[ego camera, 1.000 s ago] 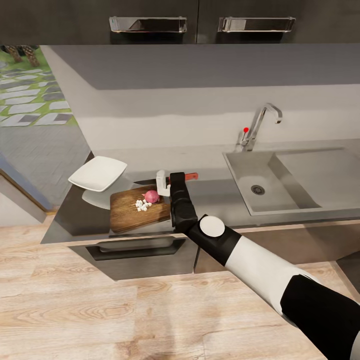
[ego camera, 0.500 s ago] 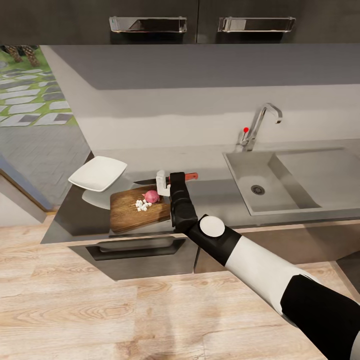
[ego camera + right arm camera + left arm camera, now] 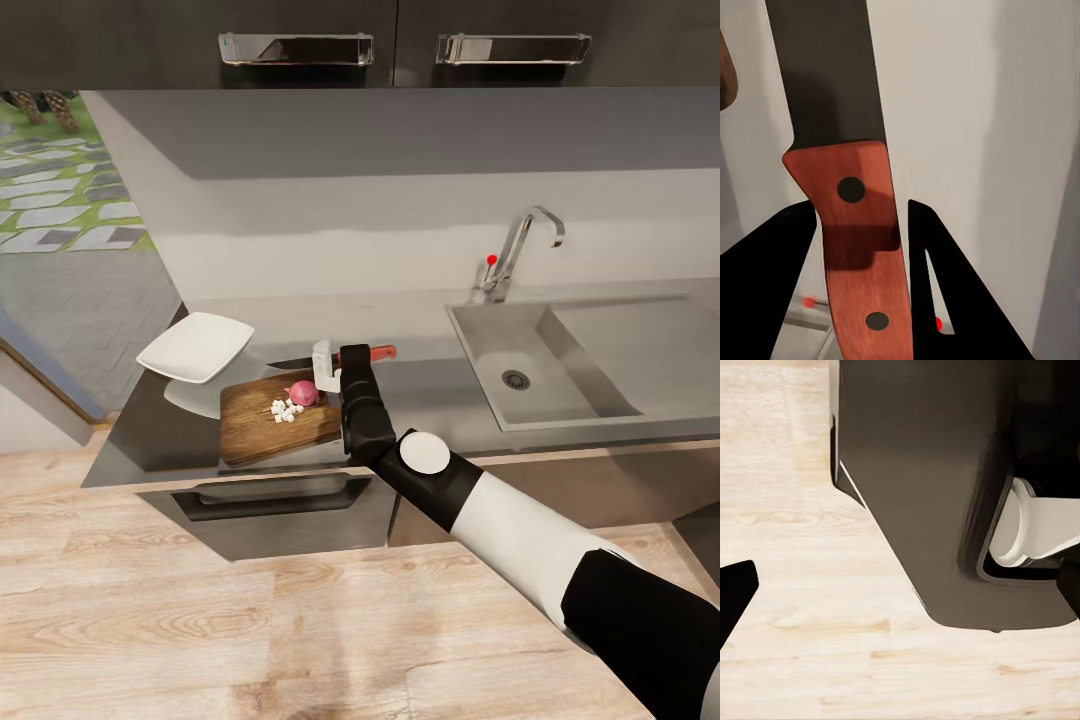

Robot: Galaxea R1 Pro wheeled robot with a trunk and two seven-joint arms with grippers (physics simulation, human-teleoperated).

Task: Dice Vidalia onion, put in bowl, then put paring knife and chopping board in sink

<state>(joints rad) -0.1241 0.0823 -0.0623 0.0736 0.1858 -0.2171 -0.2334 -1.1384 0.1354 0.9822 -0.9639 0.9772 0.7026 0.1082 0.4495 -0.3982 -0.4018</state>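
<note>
Currently I log: right tool [image 3: 862,247] clamped on red-brown-handled, dark-bladed paring knife [image 3: 844,150]; small pink-red onion [image 3: 302,392] and white diced cubes [image 3: 285,410] on brown wooden chopping board [image 3: 275,420] just beside it; left tool open and empty.
</note>
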